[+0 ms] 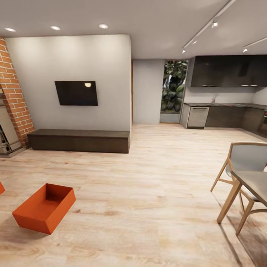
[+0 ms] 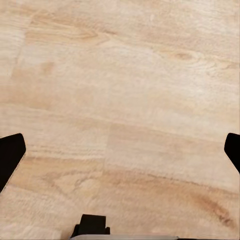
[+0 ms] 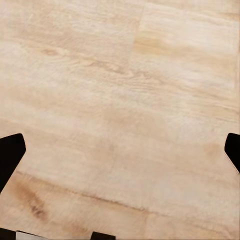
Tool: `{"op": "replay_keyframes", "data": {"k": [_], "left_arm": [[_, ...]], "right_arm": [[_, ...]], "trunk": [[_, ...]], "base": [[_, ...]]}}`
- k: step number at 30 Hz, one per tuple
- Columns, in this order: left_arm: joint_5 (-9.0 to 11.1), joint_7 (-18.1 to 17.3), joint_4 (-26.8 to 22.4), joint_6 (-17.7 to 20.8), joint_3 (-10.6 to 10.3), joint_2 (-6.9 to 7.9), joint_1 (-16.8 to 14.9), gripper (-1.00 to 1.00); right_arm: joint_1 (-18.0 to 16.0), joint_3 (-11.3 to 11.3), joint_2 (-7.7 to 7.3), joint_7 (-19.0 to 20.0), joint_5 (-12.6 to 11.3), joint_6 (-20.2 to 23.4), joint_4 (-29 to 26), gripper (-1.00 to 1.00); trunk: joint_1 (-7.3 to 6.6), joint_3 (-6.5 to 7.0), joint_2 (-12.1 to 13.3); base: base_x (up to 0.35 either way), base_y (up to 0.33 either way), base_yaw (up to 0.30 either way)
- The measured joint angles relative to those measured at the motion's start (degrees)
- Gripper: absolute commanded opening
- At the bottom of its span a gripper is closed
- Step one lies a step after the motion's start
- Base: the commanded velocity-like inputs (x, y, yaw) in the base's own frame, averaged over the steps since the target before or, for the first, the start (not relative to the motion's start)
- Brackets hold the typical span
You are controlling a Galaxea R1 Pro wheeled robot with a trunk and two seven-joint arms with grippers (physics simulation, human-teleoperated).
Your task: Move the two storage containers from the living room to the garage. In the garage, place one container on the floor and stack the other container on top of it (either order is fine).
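Note:
One orange-red storage container (image 1: 44, 207) lies open-topped on the light wood plank floor at the lower left of the head view. A sliver of a second orange-red storage container (image 1: 1, 187) shows at the left edge, cut off by the frame. In the left wrist view the left gripper (image 2: 120, 150) hangs open over bare wood planks, its dark fingertips (image 2: 10, 155) far apart. The right wrist view has the right gripper (image 3: 120, 150) open too, with dark fingertips (image 3: 10, 157) at the edges and only floor between them.
A dark low bench (image 1: 79, 140) stands under a wall-mounted TV (image 1: 76, 93), next to a brick column (image 1: 15, 96). A wooden chair (image 1: 243, 168) and table (image 1: 256, 185) sit at the right. Dark kitchen cabinets (image 1: 226, 115) line the far right wall.

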Motion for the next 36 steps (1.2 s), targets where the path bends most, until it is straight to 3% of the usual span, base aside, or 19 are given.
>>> {"op": "replay_keyframes", "data": {"k": [36], "left_arm": [[0.0, 0.3, -0.1, -0.1, -0.1, 0.07, 0.0, 1.0]], "right_arm": [[0.0, 0.0, 0.02, 0.0, 0.0, 0.0, 0.0, 1.0]], "trunk": [[0.0, 0.0, 0.0]], "base": [[0.326, 0.0, 0.0]]}}
